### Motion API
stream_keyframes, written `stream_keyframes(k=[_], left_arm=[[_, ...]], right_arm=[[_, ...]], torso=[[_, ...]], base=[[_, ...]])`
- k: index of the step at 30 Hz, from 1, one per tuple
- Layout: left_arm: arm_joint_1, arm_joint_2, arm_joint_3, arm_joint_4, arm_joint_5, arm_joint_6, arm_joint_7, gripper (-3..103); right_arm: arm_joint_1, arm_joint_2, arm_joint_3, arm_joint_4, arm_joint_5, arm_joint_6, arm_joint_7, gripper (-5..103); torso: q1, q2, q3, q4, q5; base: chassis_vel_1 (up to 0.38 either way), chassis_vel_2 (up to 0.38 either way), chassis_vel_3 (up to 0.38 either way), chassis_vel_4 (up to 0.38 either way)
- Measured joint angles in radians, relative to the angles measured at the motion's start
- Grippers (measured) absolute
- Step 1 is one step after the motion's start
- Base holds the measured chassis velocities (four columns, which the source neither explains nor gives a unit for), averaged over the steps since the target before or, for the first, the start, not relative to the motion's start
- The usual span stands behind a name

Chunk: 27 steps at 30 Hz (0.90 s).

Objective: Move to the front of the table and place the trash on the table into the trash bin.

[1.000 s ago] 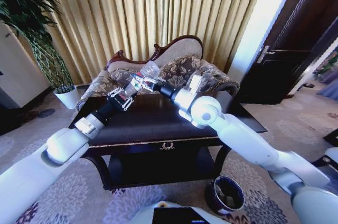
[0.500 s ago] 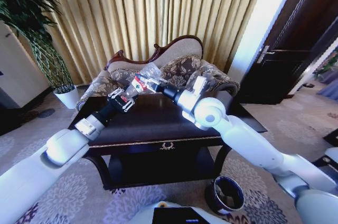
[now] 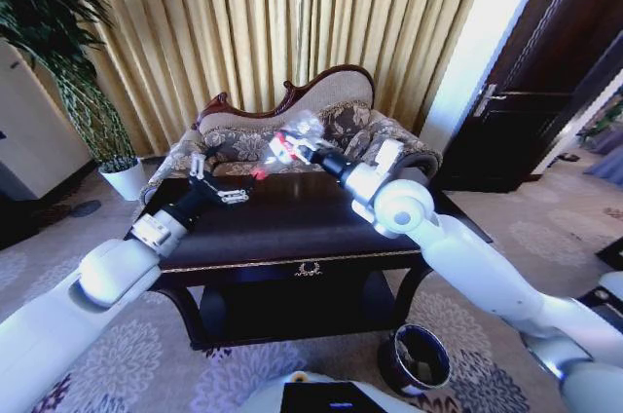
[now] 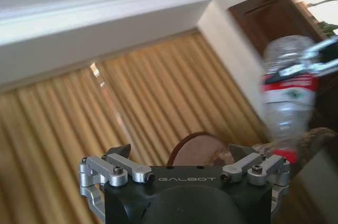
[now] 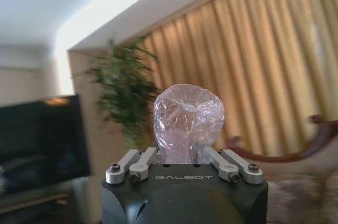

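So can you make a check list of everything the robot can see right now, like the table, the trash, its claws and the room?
Surface: table, dark and glossy, gold emblem on its front edge.
Job's things: clear bottle with red label, lifted above the table's far side; trash bin on the carpet by the table's right front leg.
Clutter: nothing seen.
Claws: right claw shut on the bottle; left claw open, above the table's left part, holding nothing.
Cables: nothing seen.
Surroundings: patterned sofa behind the table, gold curtains, potted plant at left, dark door at right.
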Motion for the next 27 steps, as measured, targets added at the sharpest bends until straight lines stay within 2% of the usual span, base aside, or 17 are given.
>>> stream_keyframes(k=[1,3,4,7,10,12,16,20,24,26,27], left_arm=[[0.000,0.000,0.000,0.000,0.000,0.000,0.000,100],[0.065,-0.051,-0.098,0.016,-0.078,0.047,-0.055,100],[0.065,-0.051,-0.098,0.016,-0.078,0.047,-0.055,100],[0.153,-0.112,-0.217,0.024,-0.115,0.066,-0.099,100],[0.170,-0.140,-0.249,0.031,-0.118,0.071,-0.130,100],[0.183,-0.178,-0.307,0.036,-0.137,0.098,-0.155,100],[0.217,-0.207,-0.375,0.039,-0.167,0.124,-0.141,100],[0.281,-0.278,-0.496,0.064,-0.196,0.168,-0.062,100],[0.294,-0.306,-0.529,0.073,-0.213,0.183,-0.050,100],[0.314,-0.325,-0.566,0.071,-0.238,0.227,-0.044,100],[0.314,-0.325,-0.566,0.071,-0.238,0.227,-0.044,100]], right_arm=[[0.000,0.000,0.000,0.000,0.000,0.000,0.000,25],[-0.118,-0.038,0.077,0.001,-0.121,-0.006,0.012,25],[-0.118,-0.038,0.077,0.001,-0.121,-0.006,0.012,25],[-0.273,-0.084,0.157,0.001,-0.259,0.010,0.016,25],[-0.329,-0.092,0.198,0.004,-0.293,0.016,0.020,25],[-0.403,-0.092,0.266,0.011,-0.334,0.018,0.042,25],[-0.459,-0.089,0.322,0.012,-0.367,0.018,0.062,25],[-0.557,-0.083,0.419,0.020,-0.422,0.015,0.088,25],[-0.611,-0.075,0.465,0.027,-0.443,0.009,0.091,25],[-0.697,-0.058,0.543,0.047,-0.456,-0.006,0.094,25],[-0.697,-0.058,0.543,0.047,-0.456,-0.006,0.094,25]], torso=[[0.000,0.000,0.000,0.0000,0.0000],[0.000,0.000,0.000,0.0000,-0.0001],[0.000,0.000,0.000,0.0000,-0.0001],[0.000,0.000,0.000,0.0002,-0.0001],[0.000,0.000,0.000,0.0001,0.0000],[0.000,0.000,0.000,0.0000,-0.0002],[0.000,0.000,0.000,0.0000,-0.0001],[0.000,0.000,0.000,0.0005,-0.0003],[0.000,0.000,0.000,0.0003,-0.0003],[0.000,0.000,0.000,-0.0001,-0.0002],[0.000,0.000,0.000,-0.0001,-0.0002]], base=[[0.000,0.000,0.000,0.000],[0.000,0.000,0.000,0.000],[0.000,0.000,0.000,0.000],[0.000,0.000,0.000,0.000],[0.000,0.000,0.000,0.000],[0.000,0.000,0.000,0.000],[0.000,0.000,0.000,0.000],[0.000,0.000,0.000,0.000],[0.000,0.000,0.000,0.000],[0.000,0.000,0.000,0.000],[0.000,0.000,0.000,0.000]])
